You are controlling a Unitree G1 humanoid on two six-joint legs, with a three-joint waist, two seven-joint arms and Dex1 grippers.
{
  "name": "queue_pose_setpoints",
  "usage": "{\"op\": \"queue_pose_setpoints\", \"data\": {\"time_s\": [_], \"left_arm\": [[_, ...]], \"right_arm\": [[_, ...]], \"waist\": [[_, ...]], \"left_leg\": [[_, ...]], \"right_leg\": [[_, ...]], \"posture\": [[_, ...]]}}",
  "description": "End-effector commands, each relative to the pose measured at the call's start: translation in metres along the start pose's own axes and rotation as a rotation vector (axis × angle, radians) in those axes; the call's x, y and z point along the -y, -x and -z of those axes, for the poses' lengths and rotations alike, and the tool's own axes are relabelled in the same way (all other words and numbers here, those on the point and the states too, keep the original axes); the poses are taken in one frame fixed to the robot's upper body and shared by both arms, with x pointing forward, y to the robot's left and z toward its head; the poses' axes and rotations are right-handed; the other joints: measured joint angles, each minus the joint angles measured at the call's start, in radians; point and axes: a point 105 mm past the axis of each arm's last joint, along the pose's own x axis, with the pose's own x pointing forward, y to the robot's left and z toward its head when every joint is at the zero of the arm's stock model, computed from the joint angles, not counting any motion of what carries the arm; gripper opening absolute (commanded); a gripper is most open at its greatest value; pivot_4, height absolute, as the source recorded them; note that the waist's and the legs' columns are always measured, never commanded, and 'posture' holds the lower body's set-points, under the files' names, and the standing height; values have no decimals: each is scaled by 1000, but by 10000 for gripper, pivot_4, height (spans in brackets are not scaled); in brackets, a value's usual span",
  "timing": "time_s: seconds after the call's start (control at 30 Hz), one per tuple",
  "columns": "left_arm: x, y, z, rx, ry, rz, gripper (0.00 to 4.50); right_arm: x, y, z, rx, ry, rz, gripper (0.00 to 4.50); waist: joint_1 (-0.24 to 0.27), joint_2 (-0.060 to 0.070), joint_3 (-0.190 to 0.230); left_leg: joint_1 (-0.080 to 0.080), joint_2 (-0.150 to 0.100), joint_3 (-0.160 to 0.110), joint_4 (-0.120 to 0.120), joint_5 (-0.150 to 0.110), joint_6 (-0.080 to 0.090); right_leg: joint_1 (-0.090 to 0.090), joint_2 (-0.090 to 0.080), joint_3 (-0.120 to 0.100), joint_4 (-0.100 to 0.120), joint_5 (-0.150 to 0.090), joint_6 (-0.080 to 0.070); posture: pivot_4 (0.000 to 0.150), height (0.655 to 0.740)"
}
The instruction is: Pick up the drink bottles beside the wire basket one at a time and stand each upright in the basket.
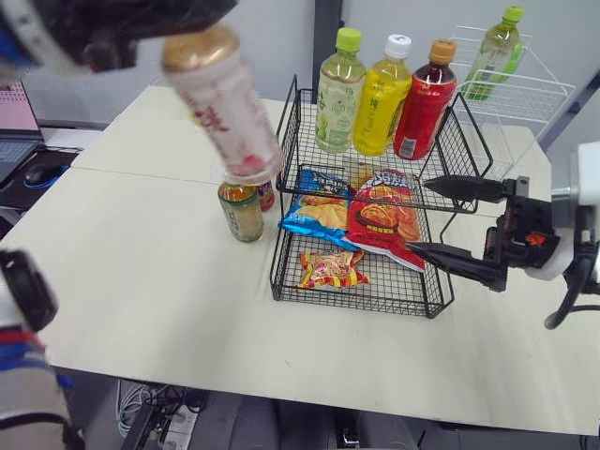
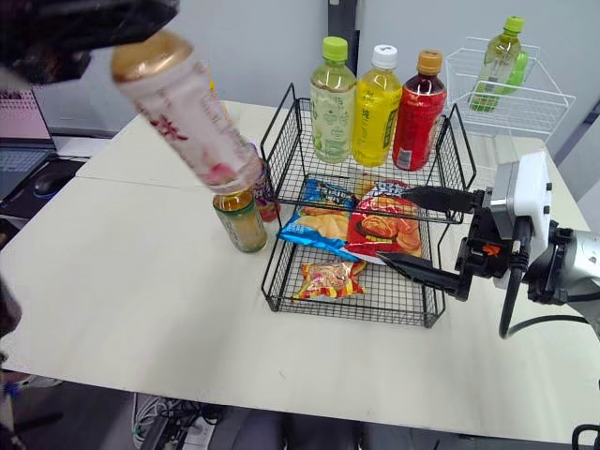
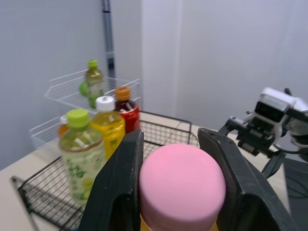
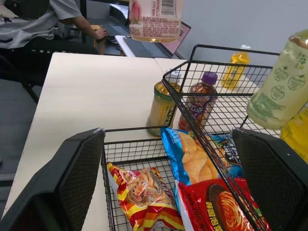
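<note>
Left of the basket (image 1: 394, 281), the left gripper (image 3: 169, 144) clamps a tilted bottle (image 1: 225, 108) in mid-air. At its right, the right gripper (image 1: 419, 216) stands apart.

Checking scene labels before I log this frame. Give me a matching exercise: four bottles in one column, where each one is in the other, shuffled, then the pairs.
Bottles
1. pink-capped bottle
2. red bottle
3. gold-lidded bottle
4. far green bottle

Places
A. standing on the table beside the black basket
B. in the white rack
C. held in the air by the left gripper
D. standing in the black basket's upper tier

Pairs: 1-C, 2-D, 3-A, 4-B
</note>
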Motion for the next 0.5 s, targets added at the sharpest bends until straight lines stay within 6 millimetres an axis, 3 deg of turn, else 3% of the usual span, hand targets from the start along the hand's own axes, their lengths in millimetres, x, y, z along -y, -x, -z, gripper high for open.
{"op": "queue_pose_setpoints", "data": {"time_s": [0.03, 0.3, 0.5], "left_arm": [[-12, -36, -6, 20, -105, 63, 13925], [-26, -122, 17, 45, -137, 173, 13925], [-29, -161, 37, 41, -134, 182, 13925]], "right_arm": [[-3, 3, -11, 24, 46, 62, 45000], [-6, 5, -15, 25, 59, 167, 45000], [-7, 6, -15, 13, 61, 221, 45000]], "waist": [[2, 0, 0], [-8, 1, 1], [-24, 2, 2]], "left_leg": [[0, 0, -1, 0, 0, 0], [-4, -1, -1, 0, 0, 0], [-5, -2, -2, 0, 0, 0]], "right_leg": [[0, 0, -1, 0, 0, 0], [-2, 0, 2, -1, 0, 0], [-3, 0, 1, -1, -1, 1]], "posture": [[1500, 6736], [1500, 6736], [1500, 6736]]}}
